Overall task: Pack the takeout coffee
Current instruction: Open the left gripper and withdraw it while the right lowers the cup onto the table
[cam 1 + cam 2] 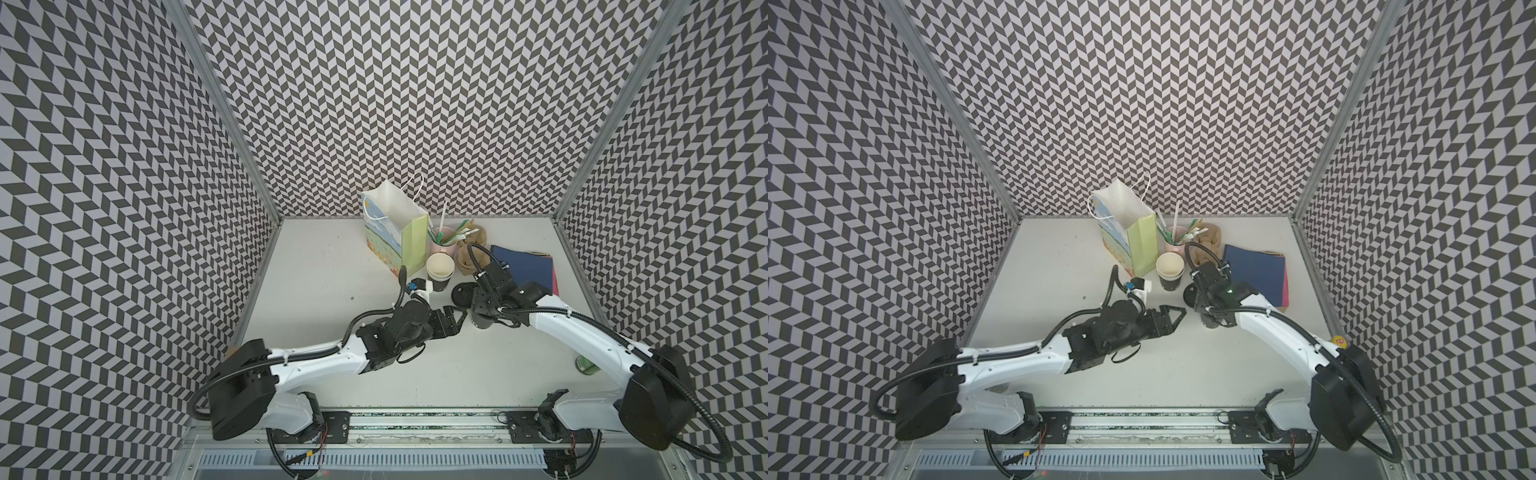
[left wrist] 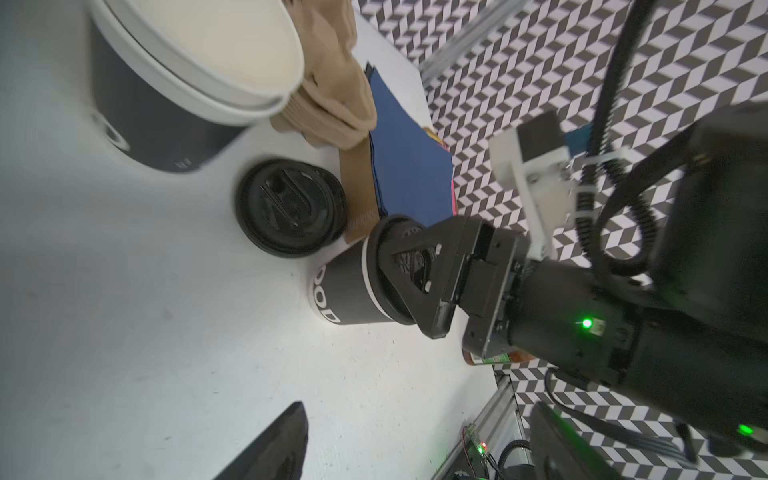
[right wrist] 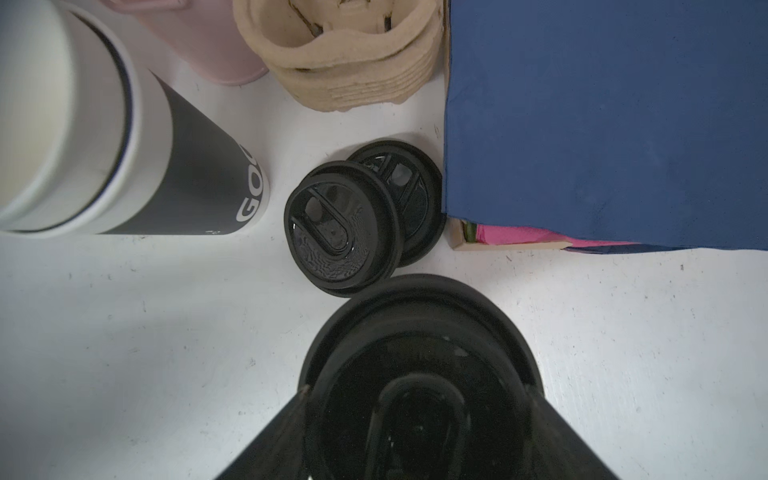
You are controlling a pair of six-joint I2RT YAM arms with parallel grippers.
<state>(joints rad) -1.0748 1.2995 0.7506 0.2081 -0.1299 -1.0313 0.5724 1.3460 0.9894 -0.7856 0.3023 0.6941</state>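
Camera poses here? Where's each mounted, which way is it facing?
Both top views: high above the robot's side of the table, looking down and forward; left arm, right arm whole.
Left wrist: sideways across the table at the takeout coffee held by the right gripper; own fingertip shows.
Right wrist: straight down on its lid; own fingers flank it.
Shared: all four show the coffee and spare lids.

The takeout coffee (image 2: 345, 291) has a matt black paper wall and a smooth, glossy black plastic lid (image 3: 415, 328). The loose lids (image 3: 340, 224) at its eleven o'clock shine likewise. The cup carrier (image 3: 349, 62) is rough tan pulp, the napkins (image 3: 602, 124) are matt blue paper, and the table (image 3: 124, 353) is matt white and scuffed.
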